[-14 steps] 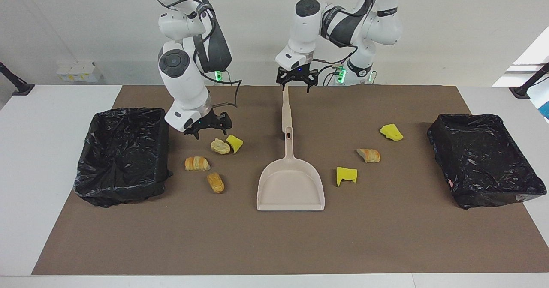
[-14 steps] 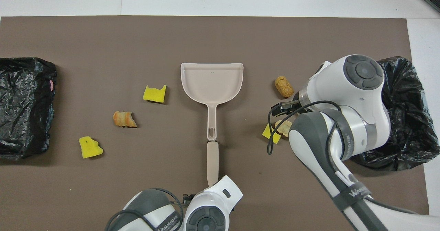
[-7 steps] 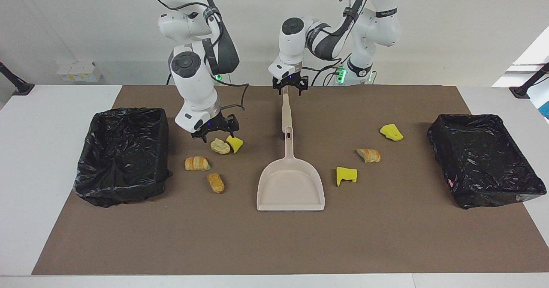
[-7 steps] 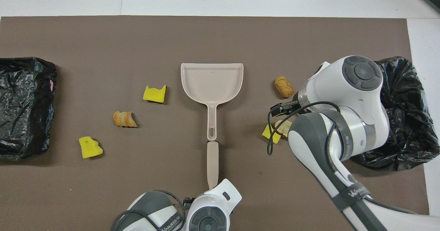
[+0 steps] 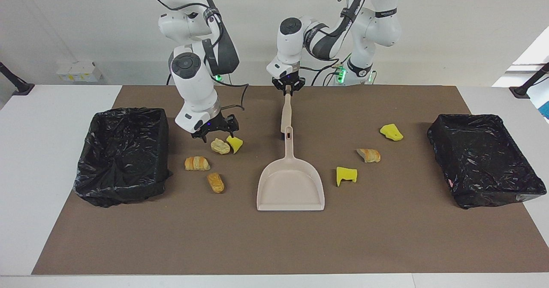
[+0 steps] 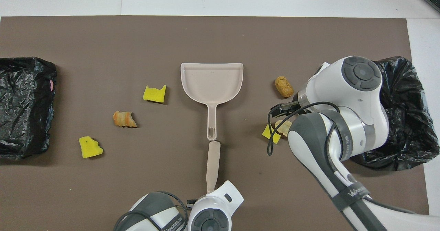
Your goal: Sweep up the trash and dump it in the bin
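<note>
You see a matt brown mat (image 5: 386, 236), two bins lined with glossy crinkled black plastic (image 5: 122, 151), a smooth beige plastic dustpan (image 5: 291, 185), and porous yellow foam pieces (image 5: 346, 175).

Colours noted
Trash (image 5: 346, 175): bright yellow and tan-brown. Dustpan (image 5: 291, 185), brush (image 5: 286, 112): beige. Bin liners (image 5: 482, 159): black. Mat (image 5: 274, 236): brown.

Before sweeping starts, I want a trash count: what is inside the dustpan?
The dustpan holds nothing on its visible beige floor in either view; no part of its tray is covered.
</note>
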### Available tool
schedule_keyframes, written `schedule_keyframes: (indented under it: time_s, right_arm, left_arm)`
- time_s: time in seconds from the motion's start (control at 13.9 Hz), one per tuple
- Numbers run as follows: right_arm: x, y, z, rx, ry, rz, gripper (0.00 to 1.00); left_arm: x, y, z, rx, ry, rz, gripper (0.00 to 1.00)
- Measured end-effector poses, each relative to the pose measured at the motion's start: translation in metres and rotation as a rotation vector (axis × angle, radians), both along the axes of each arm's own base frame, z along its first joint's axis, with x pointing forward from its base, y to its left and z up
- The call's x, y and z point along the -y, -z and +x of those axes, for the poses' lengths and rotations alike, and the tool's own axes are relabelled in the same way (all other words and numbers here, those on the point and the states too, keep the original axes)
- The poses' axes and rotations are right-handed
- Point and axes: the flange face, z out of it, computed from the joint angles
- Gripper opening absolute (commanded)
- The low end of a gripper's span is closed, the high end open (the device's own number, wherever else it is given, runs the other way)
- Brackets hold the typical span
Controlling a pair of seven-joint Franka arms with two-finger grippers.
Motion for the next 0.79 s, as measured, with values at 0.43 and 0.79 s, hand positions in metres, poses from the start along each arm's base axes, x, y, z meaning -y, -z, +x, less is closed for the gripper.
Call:
schedule_keyframes:
  time_s: [0.43, 0.79]
  right_arm:
    - [-0.004, -0.010, 0.003, 0.006, -0.003, 0.002, 1.00]
    - [-0.062, -0.027, 0.005, 0.104, 0.076, 0.038, 1.00]
  left_arm:
    - [-0.023, -0.024, 0.029, -0.065, -0.062, 0.088, 0.00]
    - [-0.131, -0.084, 0.106, -0.037, -0.247, 0.129, 0.00]
